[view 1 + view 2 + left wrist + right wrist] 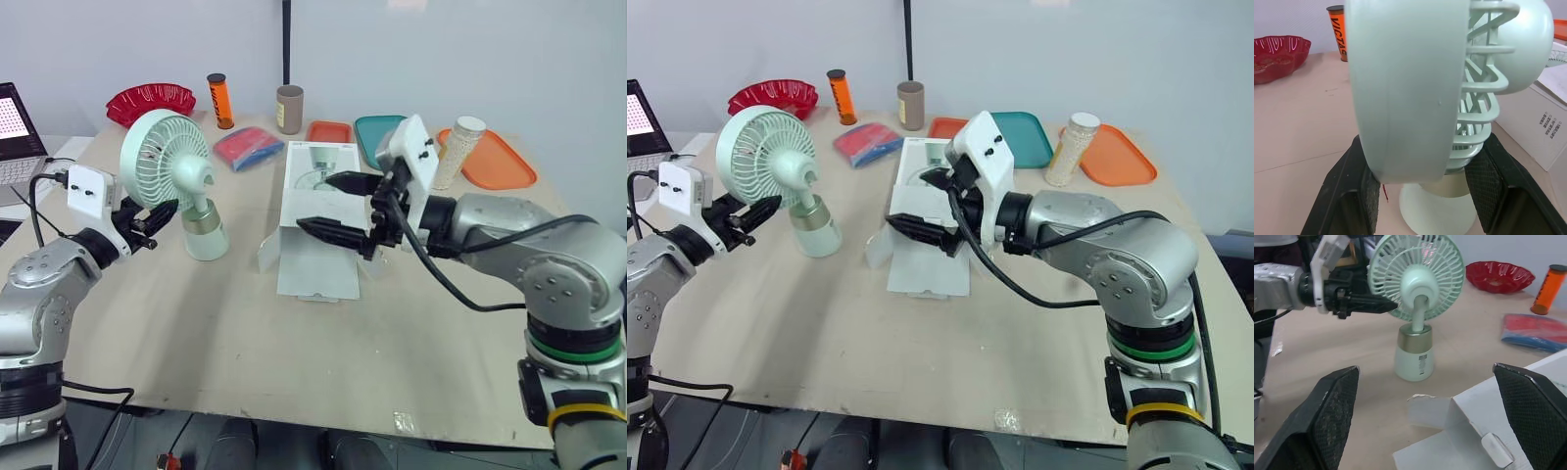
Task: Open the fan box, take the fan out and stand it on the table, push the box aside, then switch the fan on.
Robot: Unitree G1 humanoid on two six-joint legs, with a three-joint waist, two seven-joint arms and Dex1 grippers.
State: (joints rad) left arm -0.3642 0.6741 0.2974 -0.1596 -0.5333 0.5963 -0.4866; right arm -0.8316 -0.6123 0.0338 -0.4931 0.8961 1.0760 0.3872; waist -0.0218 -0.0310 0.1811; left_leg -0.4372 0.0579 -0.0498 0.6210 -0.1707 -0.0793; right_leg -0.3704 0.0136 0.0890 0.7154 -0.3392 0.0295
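One fan, one box, two grippers at work!
The single fan (pixel 167 162) stands upright on the table (pixel 196 333), just left of the one white box (pixel 318 264), which lies flat with its near flaps open. The left gripper (pixel 165 220) clamps the fan's head between its two fingers. The right gripper (pixel 328 206) hovers over the box, spread wide and empty. Behind are three trays: orange tray (pixel 500 164), teal tray (pixel 375 132), red tray (pixel 329 130).

At the table's (pixel 196 333) far edge stand a red bowl (pixel 150 100), an orange can (pixel 218 101) and a brown cup (pixel 289 109), a red-and-blue pouch (pixel 247 148) near them. Rightward lie a small orange tray (pixel 329 131), a teal tray (pixel 373 133), a jar (pixel 458 152) and a big orange tray (pixel 498 162); a laptop (pixel 18 132) sits far left.
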